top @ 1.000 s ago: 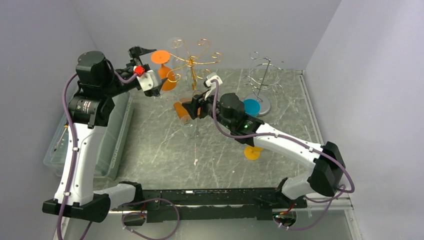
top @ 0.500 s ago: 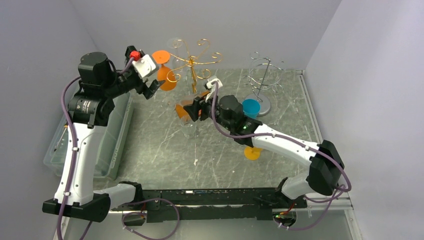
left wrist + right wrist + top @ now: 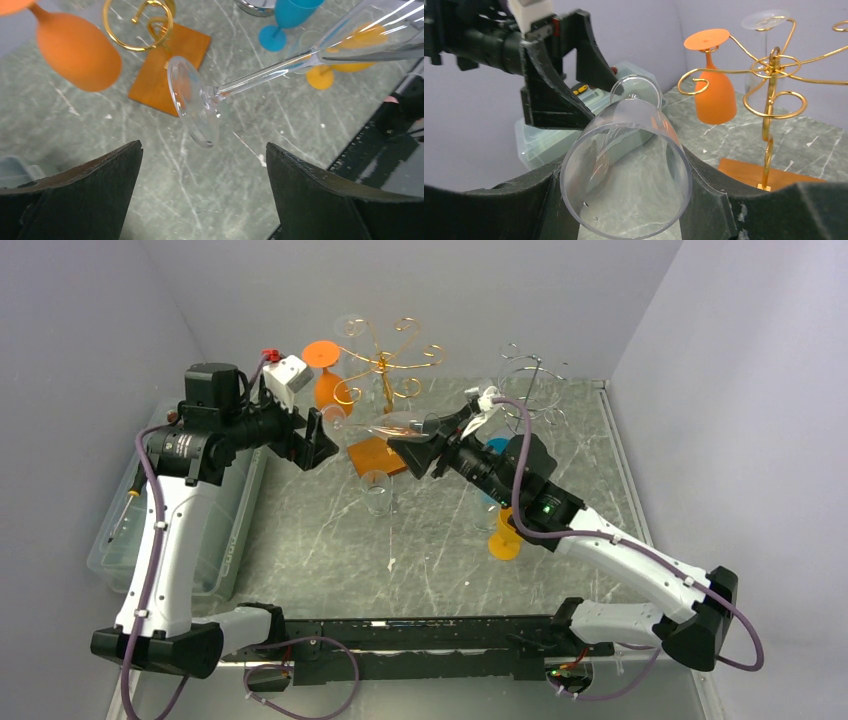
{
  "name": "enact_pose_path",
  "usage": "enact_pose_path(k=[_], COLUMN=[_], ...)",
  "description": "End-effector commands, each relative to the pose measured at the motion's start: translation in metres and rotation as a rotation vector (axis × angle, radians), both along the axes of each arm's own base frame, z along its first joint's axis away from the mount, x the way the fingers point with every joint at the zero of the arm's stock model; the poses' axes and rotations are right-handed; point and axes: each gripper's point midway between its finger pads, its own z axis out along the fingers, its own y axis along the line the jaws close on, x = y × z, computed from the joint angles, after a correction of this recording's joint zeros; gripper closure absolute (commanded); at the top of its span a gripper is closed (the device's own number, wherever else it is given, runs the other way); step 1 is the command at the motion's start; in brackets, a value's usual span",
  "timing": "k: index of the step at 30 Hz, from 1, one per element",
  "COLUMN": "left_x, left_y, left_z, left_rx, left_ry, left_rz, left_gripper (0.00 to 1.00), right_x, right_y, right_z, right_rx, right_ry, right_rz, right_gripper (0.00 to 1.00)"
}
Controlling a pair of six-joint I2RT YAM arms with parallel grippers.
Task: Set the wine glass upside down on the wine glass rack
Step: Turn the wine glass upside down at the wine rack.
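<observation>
My right gripper is shut on the bowl of a clear wine glass, which it holds on its side above the table. In the right wrist view the bowl sits between both pads, its mouth toward the camera. The stem and round foot point at my left gripper, which is open with the foot just beyond its fingertips, not touching. The gold wire wine glass rack stands behind on an orange base. An orange glass hangs upside down on it.
A silver wire rack stands at the back right, with a blue glass in front of it. A yellow glass and a small clear glass stand on the table. A plastic bin lies along the left edge.
The right arm has raised the clear glass and turned it sideways, foot to the left. The left gripper has dropped from the hung orange glass to face that foot.
</observation>
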Motion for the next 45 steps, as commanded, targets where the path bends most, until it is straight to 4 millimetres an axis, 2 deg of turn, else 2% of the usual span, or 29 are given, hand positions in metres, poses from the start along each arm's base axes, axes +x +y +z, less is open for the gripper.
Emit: enact_pose_path(k=[1,4,6,8,11,12,15,18,22,26,28,32,35,41,45], left_x=[-0.020,-0.023,-0.023,-0.024,-0.021,-0.020,-0.018,-0.012,0.002,0.014,0.014,0.016,0.009,-0.004,-0.007], left_y=[-0.020,-0.030,-0.035,-0.037,-0.038,-0.038,-0.037,-0.034,-0.025,-0.016,-0.013,-0.009,-0.012,-0.021,-0.025], left_z=[0.006,0.017,0.024,0.027,0.026,0.024,0.021,0.024,0.038,0.052,0.056,0.065,0.077,0.093,0.100], left_rx=[-0.149,-0.201,-0.224,-0.228,-0.221,-0.217,-0.195,-0.156,-0.055,0.078,0.151,0.285,0.353,0.466,0.485], left_ry=[0.099,0.088,0.059,0.038,0.026,0.032,0.036,0.011,-0.117,-0.306,-0.404,-0.590,-0.735,-0.978,-1.043], left_rz=[-0.052,-0.112,-0.145,-0.172,-0.189,-0.190,-0.200,-0.200,-0.202,-0.233,-0.274,-0.342,-0.396,-0.492,-0.516], left_gripper=[0.01,0.02,0.10,0.25,0.58,0.66,0.86,0.99,1.00,1.00,1.00,1.00,1.00,1.00,1.00], right_x=[-0.017,-0.020,-0.021,-0.023,-0.023,-0.023,-0.024,-0.024,-0.024,-0.028,-0.030,-0.028,-0.026,-0.031,-0.032], right_y=[-0.006,-0.006,-0.006,-0.005,-0.004,-0.004,-0.003,0.001,0.010,0.022,0.026,0.029,0.032,0.057,0.070], right_z=[0.029,0.035,0.037,0.037,0.036,0.036,0.033,0.025,0.002,-0.026,-0.038,-0.051,-0.044,-0.049,-0.067], right_rx=[0.090,0.102,0.111,0.116,0.123,0.128,0.127,0.114,0.058,-0.034,-0.079,-0.172,-0.205,-0.265,-0.314], right_ry=[-0.028,-0.035,-0.039,-0.037,-0.037,-0.039,-0.034,-0.011,0.065,0.158,0.200,0.225,0.201,0.203,0.225], right_rz=[0.055,0.069,0.076,0.084,0.088,0.089,0.097,0.109,0.139,0.194,0.216,0.221,0.230,0.361,0.425], right_gripper=[0.54,0.54,0.54,0.54,0.54,0.54,0.54,0.53,0.43,0.20,0.02,0.00,0.00,0.00,0.00])
